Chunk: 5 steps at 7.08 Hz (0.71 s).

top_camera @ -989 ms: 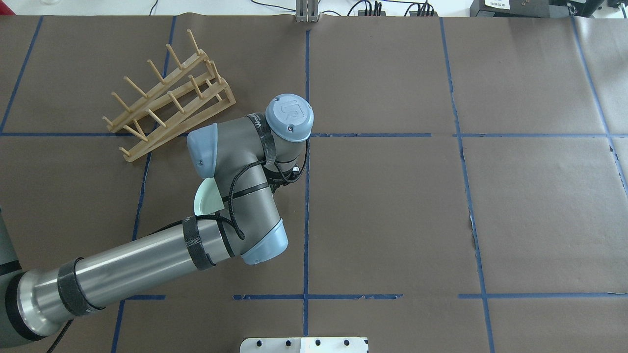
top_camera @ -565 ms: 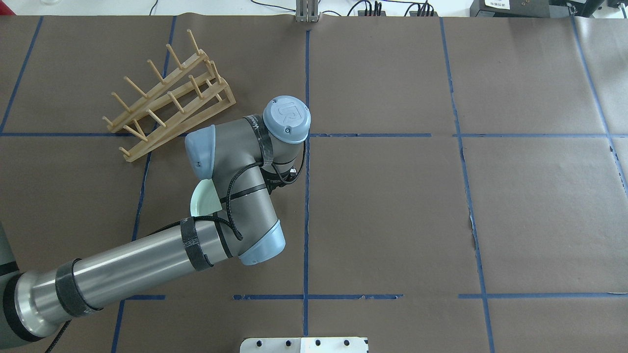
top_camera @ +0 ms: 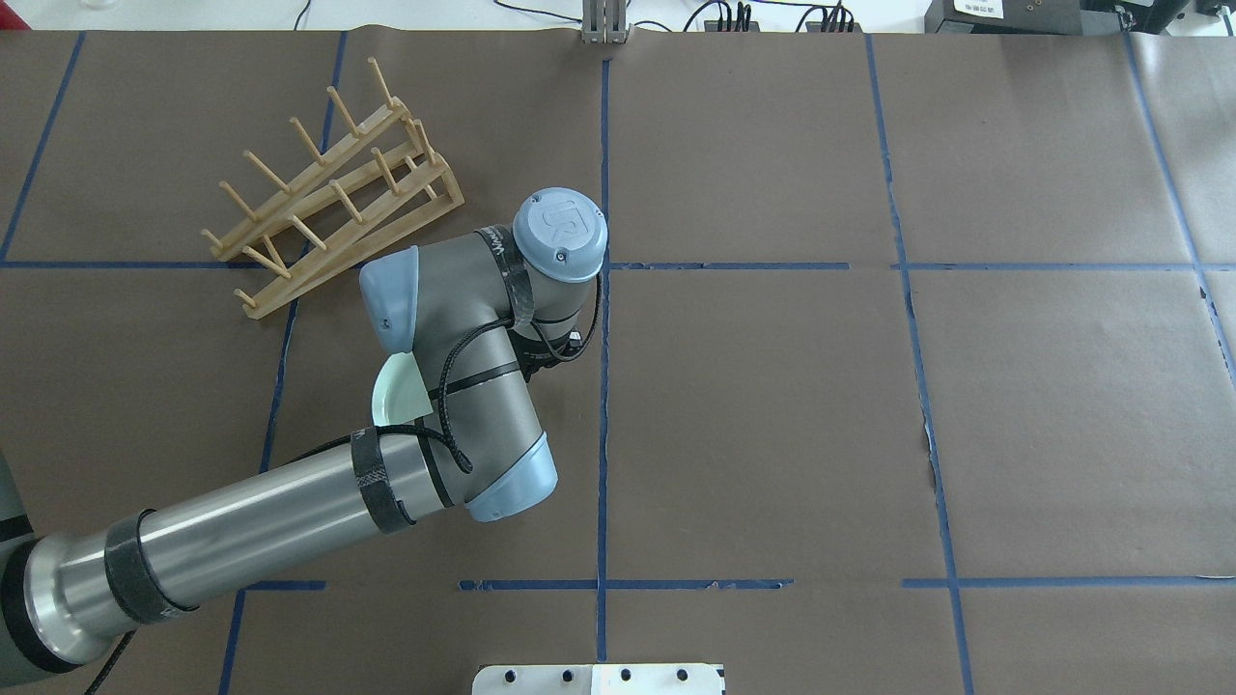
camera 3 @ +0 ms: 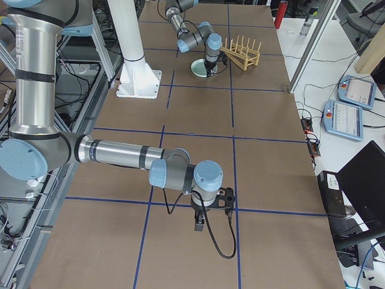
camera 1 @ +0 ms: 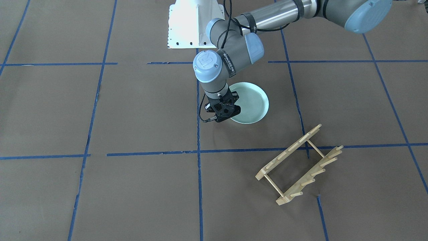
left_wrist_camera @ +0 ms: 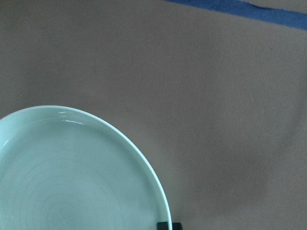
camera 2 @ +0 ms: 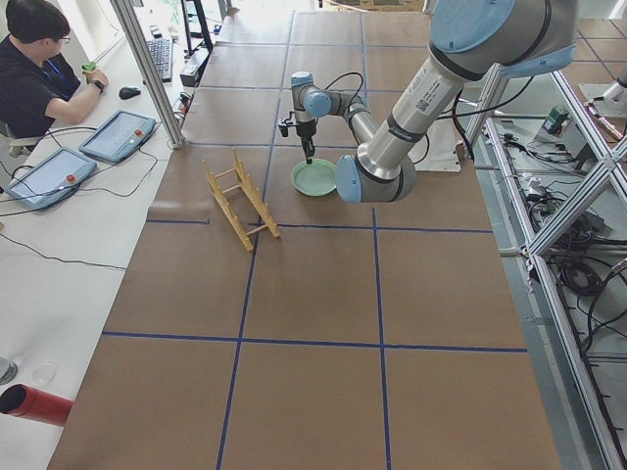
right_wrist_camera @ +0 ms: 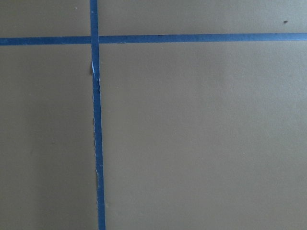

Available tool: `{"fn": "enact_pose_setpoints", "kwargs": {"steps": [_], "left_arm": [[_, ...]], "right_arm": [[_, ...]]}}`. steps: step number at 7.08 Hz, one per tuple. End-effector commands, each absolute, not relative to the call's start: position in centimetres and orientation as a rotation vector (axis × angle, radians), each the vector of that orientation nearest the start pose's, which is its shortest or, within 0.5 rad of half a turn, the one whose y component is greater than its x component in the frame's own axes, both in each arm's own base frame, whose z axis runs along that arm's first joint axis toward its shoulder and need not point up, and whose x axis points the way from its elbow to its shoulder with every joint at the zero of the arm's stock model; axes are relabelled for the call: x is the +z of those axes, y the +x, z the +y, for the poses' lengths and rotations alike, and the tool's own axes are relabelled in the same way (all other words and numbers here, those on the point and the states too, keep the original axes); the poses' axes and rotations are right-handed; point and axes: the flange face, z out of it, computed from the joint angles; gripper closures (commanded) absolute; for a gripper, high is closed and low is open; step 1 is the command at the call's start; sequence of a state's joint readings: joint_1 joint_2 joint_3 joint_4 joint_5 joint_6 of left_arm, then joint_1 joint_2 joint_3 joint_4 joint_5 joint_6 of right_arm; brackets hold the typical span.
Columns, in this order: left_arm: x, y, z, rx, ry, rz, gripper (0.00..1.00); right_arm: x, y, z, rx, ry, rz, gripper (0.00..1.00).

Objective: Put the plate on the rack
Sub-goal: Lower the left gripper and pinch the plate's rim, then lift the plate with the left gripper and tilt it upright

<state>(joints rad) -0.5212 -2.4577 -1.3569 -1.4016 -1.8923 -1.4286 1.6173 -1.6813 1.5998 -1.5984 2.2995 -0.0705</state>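
Note:
The pale green plate (camera 1: pixel 251 102) is near the table's middle. It is mostly hidden under my left arm in the overhead view (top_camera: pixel 394 394). My left gripper (camera 1: pixel 223 113) points down at the plate's rim, on the side away from the rack. It looks shut on that rim. In the left wrist view the plate (left_wrist_camera: pixel 62 177) fills the lower left, with two dark fingertips, one on each side of its rim. The wooden rack (camera 1: pixel 297 165) stands empty, apart from the plate, and also shows in the overhead view (top_camera: pixel 328 198). My right gripper (camera 3: pixel 200 224) hangs over bare table far away. I cannot tell whether it is open or shut.
Brown paper with blue tape lines (right_wrist_camera: pixel 96 120) covers the table. The robot's white base (camera 1: pixel 192 23) stands at the near edge. An operator (camera 2: pixel 39 69) sits by tablets beyond the table's far side.
My left arm has shifted slightly to the overhead view's left, and the plate's visible edge has moved the same way with it. The rack has not moved.

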Motion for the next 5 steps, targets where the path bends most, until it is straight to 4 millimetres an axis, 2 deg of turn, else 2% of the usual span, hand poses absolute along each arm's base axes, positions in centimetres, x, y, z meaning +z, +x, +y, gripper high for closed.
{"fn": "enact_pose_setpoints", "kwargs": {"steps": [1,3,4,5], "left_arm": [[18.2,57.9,-48.5,-0.312,-0.088,0.699,1.0],[10.0,48.9,-49.1,-0.3,-0.102,0.923,1.0],[6.2,43.9,-49.6,-0.287,-0.038,1.07,1.0],[3.7,39.6,-51.2,-0.311,0.018,1.238,1.0]], "right_arm": [[70.1,8.7,-43.2,0.016,-0.061,-0.733,0.0],[70.1,8.8,-43.1,0.018,-0.061,-0.733,0.0],[70.1,8.8,-43.1,0.018,-0.061,-0.733,0.0],[70.1,8.8,-43.1,0.018,-0.061,-0.733,0.0]]}}
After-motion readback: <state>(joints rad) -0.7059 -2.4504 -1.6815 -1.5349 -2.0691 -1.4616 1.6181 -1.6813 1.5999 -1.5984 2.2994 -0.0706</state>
